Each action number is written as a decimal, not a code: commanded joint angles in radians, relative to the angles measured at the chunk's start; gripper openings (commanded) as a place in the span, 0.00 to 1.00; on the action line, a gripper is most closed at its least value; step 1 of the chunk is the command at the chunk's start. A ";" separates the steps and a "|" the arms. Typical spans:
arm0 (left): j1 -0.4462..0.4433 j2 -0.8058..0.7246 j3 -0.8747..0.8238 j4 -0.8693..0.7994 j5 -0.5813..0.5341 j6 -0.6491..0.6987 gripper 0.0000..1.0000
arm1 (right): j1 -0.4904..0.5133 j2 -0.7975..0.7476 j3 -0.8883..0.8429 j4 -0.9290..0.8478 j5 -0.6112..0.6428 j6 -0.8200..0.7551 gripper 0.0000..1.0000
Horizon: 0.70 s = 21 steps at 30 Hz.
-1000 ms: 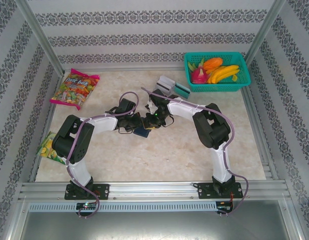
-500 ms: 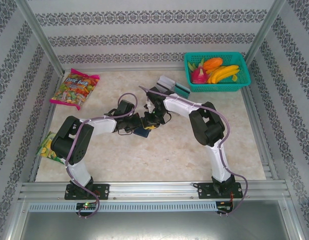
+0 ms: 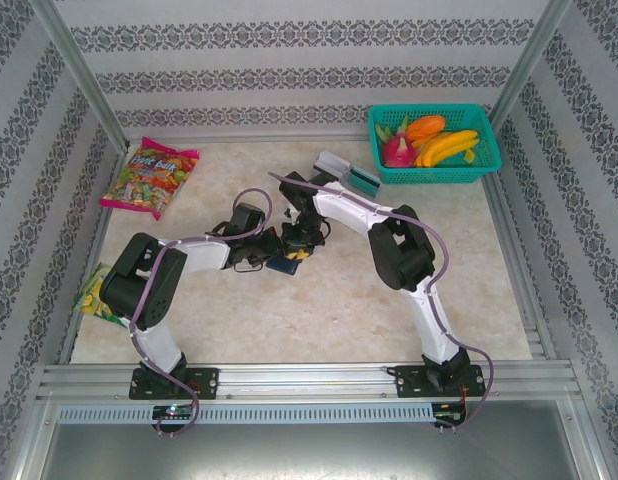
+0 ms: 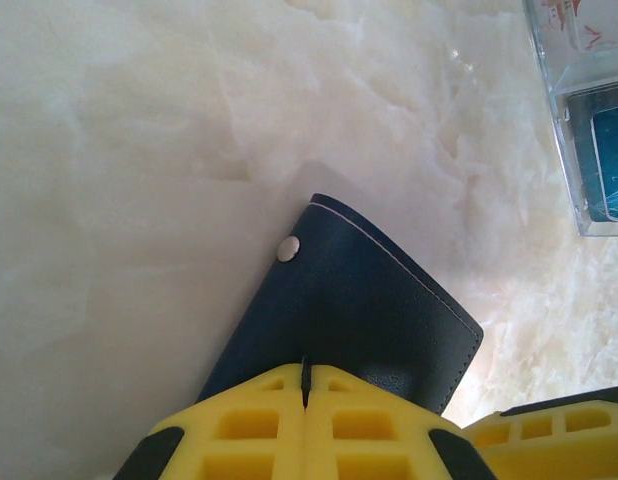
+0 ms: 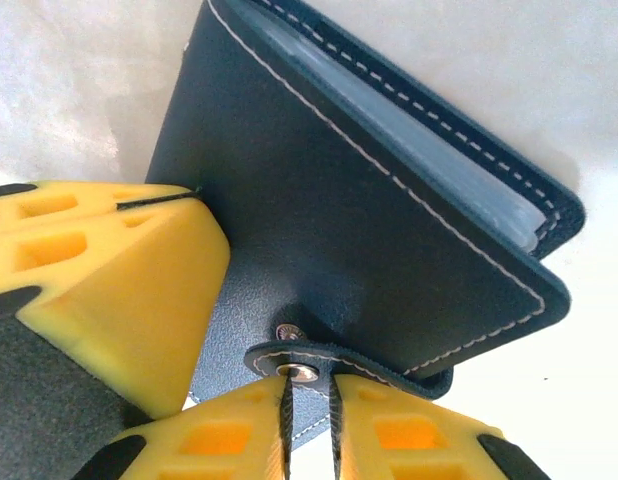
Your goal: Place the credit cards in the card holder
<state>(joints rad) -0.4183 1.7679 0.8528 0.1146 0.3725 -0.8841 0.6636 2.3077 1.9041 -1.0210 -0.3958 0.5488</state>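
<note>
The dark navy card holder [image 3: 282, 265] lies mid-table between both grippers. My left gripper [image 4: 305, 375] is shut on the edge of its cover [image 4: 359, 300], near a metal stud [image 4: 288, 248]. My right gripper [image 5: 309, 415] has its jaws a narrow slit apart, tips against the unsnapped snap tab [image 5: 334, 358]. The tab shows between them. Clear sleeves [image 5: 409, 150] show inside the card holder [image 5: 369, 230]. The credit cards [image 3: 334, 165], grey and teal, lie at the back beside the basket. In the left wrist view they sit in a clear case [image 4: 589, 150].
A teal mesh basket [image 3: 489, 165] of toy fruit stands at the back right. A candy bag [image 3: 149, 178] lies back left and a snack packet [image 3: 97, 295] at the left edge. Metal frame rails border the table.
The right arm's elbow has swung left and its gripper has turned above the card holder. The left arm has barely moved and keeps its grip.
</note>
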 commanded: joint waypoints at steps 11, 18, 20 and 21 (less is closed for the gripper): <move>-0.022 0.003 -0.043 -0.116 0.100 -0.003 0.00 | 0.010 0.072 0.025 0.182 -0.012 0.114 0.20; -0.035 -0.066 -0.012 -0.154 0.091 -0.008 0.00 | -0.014 0.089 0.026 0.182 -0.030 0.122 0.20; -0.036 -0.097 0.009 -0.185 0.089 0.001 0.00 | -0.024 0.090 0.020 0.183 -0.033 0.117 0.20; -0.037 -0.115 0.024 -0.212 0.081 0.013 0.00 | -0.027 0.086 0.017 0.180 -0.023 0.113 0.20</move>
<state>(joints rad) -0.4103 1.7226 0.8497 0.0353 0.3443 -0.8841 0.6498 2.3295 1.9160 -1.0039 -0.4709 0.6338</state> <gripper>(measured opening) 0.066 0.202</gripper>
